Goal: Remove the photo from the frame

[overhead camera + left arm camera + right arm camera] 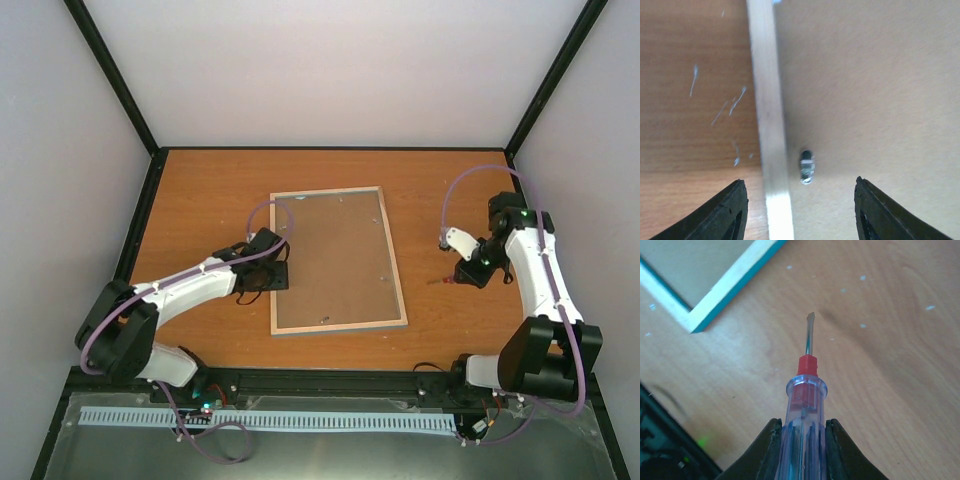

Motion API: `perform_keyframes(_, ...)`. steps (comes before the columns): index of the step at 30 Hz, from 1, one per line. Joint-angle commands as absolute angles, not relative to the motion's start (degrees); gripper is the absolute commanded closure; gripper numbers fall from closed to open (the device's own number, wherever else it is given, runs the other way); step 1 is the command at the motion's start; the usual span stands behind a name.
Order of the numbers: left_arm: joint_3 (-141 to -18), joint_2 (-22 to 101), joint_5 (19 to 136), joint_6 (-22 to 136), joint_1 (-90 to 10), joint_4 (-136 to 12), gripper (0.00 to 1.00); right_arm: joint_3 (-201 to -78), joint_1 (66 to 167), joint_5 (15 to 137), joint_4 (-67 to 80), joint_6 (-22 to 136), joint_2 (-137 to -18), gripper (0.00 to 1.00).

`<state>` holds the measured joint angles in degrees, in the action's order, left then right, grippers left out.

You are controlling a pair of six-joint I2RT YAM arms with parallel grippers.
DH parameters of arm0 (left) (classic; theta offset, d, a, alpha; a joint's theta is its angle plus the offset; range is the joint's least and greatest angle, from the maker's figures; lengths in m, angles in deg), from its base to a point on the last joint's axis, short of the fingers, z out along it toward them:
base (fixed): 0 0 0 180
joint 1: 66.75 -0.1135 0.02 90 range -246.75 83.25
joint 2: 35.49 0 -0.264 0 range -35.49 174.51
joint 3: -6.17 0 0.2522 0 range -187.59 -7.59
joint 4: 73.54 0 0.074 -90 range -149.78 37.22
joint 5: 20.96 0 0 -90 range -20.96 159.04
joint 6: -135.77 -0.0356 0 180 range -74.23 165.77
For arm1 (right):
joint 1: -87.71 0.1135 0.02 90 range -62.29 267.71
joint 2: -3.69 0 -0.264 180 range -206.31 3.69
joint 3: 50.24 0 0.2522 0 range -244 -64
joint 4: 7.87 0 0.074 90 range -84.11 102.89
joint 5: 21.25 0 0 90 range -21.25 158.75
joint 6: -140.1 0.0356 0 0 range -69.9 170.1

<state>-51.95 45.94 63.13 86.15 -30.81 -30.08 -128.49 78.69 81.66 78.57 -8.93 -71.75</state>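
The frame [388,260] lies face down in the middle of the table, pale wood edge around a brown backing board [335,260]. The photo is hidden under the board. My left gripper [272,277] is open at the frame's left edge; in the left wrist view [800,210] its fingers straddle the pale edge strip [767,115] and a small metal retaining tab [807,167]. My right gripper [468,272] is right of the frame, shut on a clear-handled screwdriver [804,430] with a red collar, its flat tip [810,316] just above the bare table.
The frame's near right corner [695,322] shows light blue on its side in the right wrist view. More metal tabs [322,320] sit along the board's edges. Black posts and pale walls enclose the orange-brown table [200,190].
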Motion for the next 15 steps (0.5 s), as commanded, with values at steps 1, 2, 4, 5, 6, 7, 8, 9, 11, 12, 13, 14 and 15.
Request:
perform_keyframes(1, -54.85, 43.17, 64.16, 82.18, -31.24, -33.34, 0.41, -129.33, 78.14, 85.93, 86.98, -17.65, -72.57, 0.97)
perform_keyframes(2, -55.01, 43.17, 64.0, 82.16, -31.24, -33.45, 0.41, -129.69, 78.13, 87.27, 88.54, -19.23, -72.84, 0.97)
perform_keyframes(4, -55.0, 43.52, 63.65, 82.2, -31.24, -33.35, 0.41, -130.37, 78.01, 89.93, 92.0, -21.87, -73.57, 0.97)
perform_keyframes(5, -54.99, 43.75, 63.6, 82.24, -31.3, -33.21, 0.41, -130.07, 77.98, 90.37, 92.23, -22.19, -73.72, 0.97)
perform_keyframes(6, -54.92, 43.99, 63.59, 82.37, -31.25, -33.23, 0.41, -129.37, 77.96, 90.12, 92.23, -22.98, -73.82, 0.97)
perform_keyframes(7, -54.74, 44.09, 63.71, 82.53, -31.27, -33.21, 0.41, -128.39, 78.02, 89.5, 92.28, -24.35, -73.75, 0.97)
perform_keyframes(8, -54.59, 43.99, 63.8, 82.7, -31.26, -33.41, 0.41, -127.6, 77.98, 88.81, 92.24, -25.43, -73.77, 0.97)
perform_keyframes(9, -54.35, 43.88, 63.97, 82.83, -31.26, -33.54, 0.41, -126.92, 77.95, 88.24, 92.28, -26.38, -73.89, 0.97)
perform_keyframes(11, -54.03, 43.54, 64.24, 83.12, -31.25, -33.94, 0.4, -125.6, 77.96, 87.69, 92.28, -28.14, -74.49, 0.97)
perform_keyframes(12, -53.94, 43.52, 64.33, 83.1, -31.24, -34.09, 0.4, -125.03, 77.95, 87.78, 92.25, -28.61, -75.04, 0.95)
perform_keyframes(13, -53.94, 43.44, 64.37, 83.12, -31.24, -34.11, 0.4, -124.6, 78.02, 87.97, 92.26, -28.87, -75.63, 0.93)
perform_keyframes(14, -53.97, 43.51, 64.38, 83.13, -31.28, -34.07, 0.41, -124.46, 78.0, 88.07, 92.27, -29.03, -76.15, 0.91)
perform_keyframes(15, -53.99, 43.54, 64.34, 83.21, -31.27, -34.09, 0.41, -123.97, 78.0, 88.09, 92.28, -29.27, -76.65, 0.9)
